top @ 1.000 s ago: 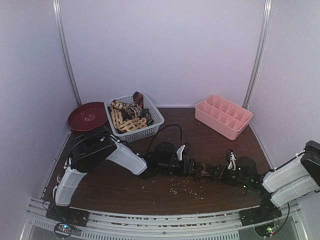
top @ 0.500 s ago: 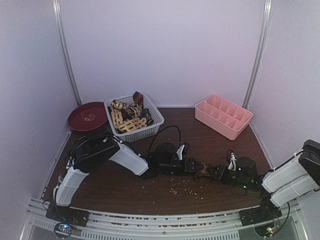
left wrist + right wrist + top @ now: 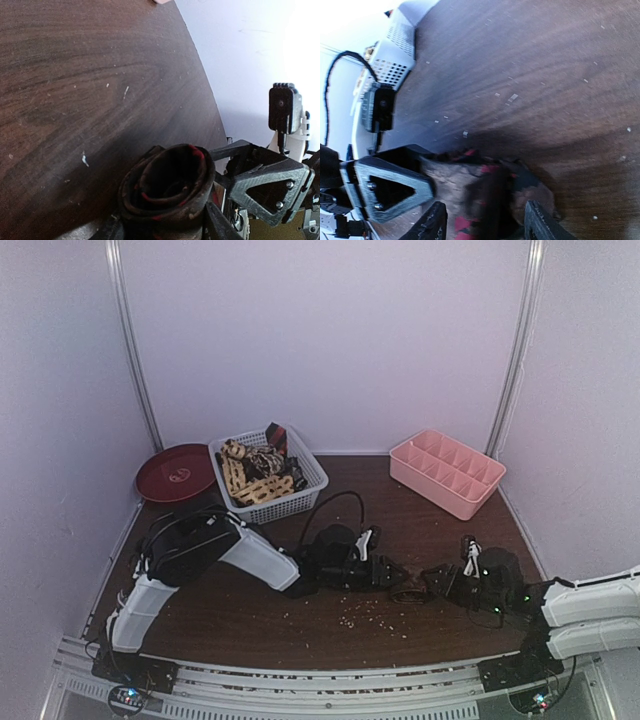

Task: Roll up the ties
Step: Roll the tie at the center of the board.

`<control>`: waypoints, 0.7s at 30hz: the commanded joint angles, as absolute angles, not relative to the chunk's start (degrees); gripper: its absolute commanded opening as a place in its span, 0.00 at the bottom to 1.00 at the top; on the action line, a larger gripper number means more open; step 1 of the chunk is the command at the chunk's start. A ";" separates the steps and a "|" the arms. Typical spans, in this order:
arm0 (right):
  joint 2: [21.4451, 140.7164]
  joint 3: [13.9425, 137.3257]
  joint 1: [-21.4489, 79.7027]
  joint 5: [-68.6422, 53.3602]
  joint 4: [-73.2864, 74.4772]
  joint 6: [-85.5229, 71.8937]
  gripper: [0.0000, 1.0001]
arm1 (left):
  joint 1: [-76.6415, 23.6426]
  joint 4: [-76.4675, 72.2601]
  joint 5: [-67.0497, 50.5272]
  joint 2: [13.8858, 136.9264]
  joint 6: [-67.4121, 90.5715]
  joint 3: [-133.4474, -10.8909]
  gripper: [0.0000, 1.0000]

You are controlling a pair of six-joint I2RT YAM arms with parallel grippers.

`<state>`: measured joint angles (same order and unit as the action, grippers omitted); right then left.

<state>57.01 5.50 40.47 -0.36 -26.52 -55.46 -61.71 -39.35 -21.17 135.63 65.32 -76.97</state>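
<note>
1. At the far left corner of the counter [image 3: 240, 625] lies a red plate [image 3: 175, 472]. Just beside it stands the white basket [image 3: 305, 490], with the other ties [image 3: 255, 475] heaped inside. By my judgement these are not yet rolled.
2. The left pincer [image 3: 164, 226] lies low near the middle of the counter. Its jaws have come closer together during the last second, and now they pinch the rolled tie [image 3: 167, 187] from both sides.
3. The rolled tie, dark with some red, rests on the counter between the two pincers, a little toward the near edge. The coil looks closed but is not yet complete.
4. The right pincer [image 3: 485, 227] has just spread. Its fingers stand on each side of the roll and seem not to squeeze it. The right arm has also sunk lower toward the near right corner.
5. I read this as a change of grip: the rolling of this tie is still going on, and only the left pincer keeps the coil. The pink tray [image 3: 470, 502] at the far right corner is perhaps its destination. The coil may loosen if the pinch is weak.
</note>
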 commanded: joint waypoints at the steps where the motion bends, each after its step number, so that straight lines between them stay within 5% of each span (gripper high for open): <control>1: 59.29 7.22 40.17 2.28 -21.85 -54.39 0.55 | -62.14 -35.38 -19.51 137.29 63.48 -77.43 0.47; 11: 70.71 5.97 40.26 -4.30 -34.00 -56.13 0.32 | -61.91 -40.62 -20.60 134.21 66.30 -71.82 0.51; 21: 78.47 5.14 41.14 -9.01 -45.17 -58.54 0.26 | -61.17 -46.30 -21.45 133.28 70.56 -66.08 0.56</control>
<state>74.91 6.35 40.53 -6.07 -41.93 -57.01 -61.43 -47.31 -20.69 132.53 68.69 -68.58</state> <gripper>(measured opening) 0.260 0.553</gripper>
